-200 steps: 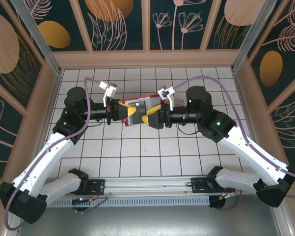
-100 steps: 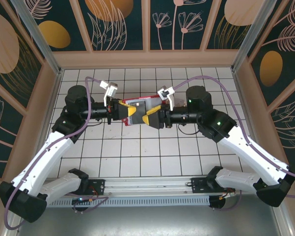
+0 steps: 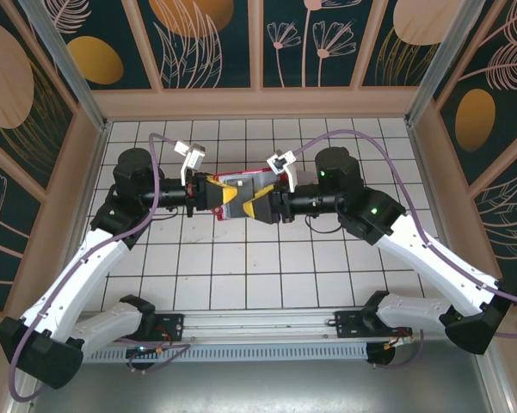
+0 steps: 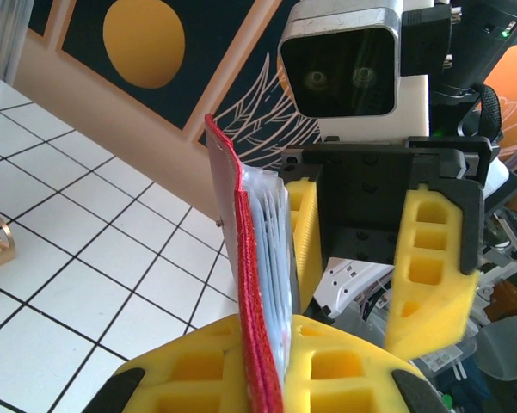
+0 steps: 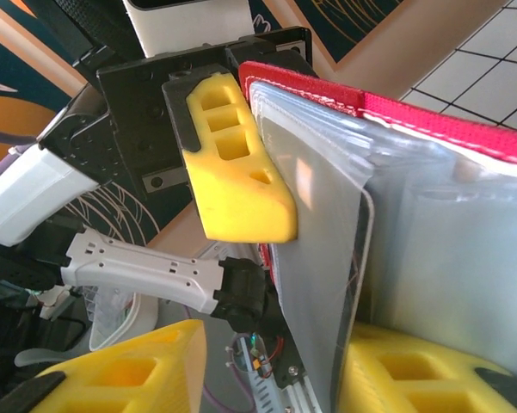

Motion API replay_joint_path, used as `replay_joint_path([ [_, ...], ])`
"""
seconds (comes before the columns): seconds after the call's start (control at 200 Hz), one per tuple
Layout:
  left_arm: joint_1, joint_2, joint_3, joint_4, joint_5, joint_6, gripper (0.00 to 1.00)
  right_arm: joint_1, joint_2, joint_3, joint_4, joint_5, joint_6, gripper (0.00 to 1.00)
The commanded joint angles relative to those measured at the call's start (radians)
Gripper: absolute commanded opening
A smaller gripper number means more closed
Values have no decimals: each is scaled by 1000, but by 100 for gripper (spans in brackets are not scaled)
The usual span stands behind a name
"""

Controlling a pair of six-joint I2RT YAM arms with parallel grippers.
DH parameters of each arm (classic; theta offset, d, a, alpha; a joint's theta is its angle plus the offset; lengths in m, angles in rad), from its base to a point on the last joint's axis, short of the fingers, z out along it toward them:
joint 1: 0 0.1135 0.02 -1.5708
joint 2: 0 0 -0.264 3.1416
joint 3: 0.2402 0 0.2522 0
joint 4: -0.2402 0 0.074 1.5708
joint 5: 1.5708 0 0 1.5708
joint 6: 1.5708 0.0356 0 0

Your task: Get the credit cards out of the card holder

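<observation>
The right gripper (image 3: 262,209) is edging in at upper centre, jaws half-open and narrowing around a pale credit card (image 5: 318,249) without gripping yet, while the left gripper (image 3: 228,199) is clamping the red card holder (image 3: 246,180) upright.

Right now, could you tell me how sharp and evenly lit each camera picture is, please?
Top external: sharp and evenly lit, with soft shadows on the table. Left wrist: the card holder is in focus, tiles behind crisp. Right wrist: a pale sheen on the clear pockets, and its own yellow fingers nearest the lens look slightly soft.
</observation>
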Motion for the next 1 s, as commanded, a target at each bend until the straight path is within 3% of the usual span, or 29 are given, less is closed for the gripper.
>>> replay_joint_path([
  [0.0, -10, 14, 16, 18, -24, 9, 5, 45, -4, 23, 98, -57, -7, 34],
  [0.165, -10, -6, 16, 14, -41, 19, 16, 42, -57, -7, 100, 25, -2, 13],
  [0.42, -10, -30, 12, 21, -21, 26, 26, 29, -114, -31, 72, 95, -1, 6],
  [0.51, -10, -34, 9, 24, -9, 26, 23, 22, -125, -38, 75, 96, 1, 6],
  [0.716, -10, -54, 0, 64, 22, 17, 0, 12, -127, -39, 57, 105, -2, 7],
  [0.991, -10, -72, -6, 65, 35, 33, 0, -8, -143, -40, 19, 121, -11, 9],
])
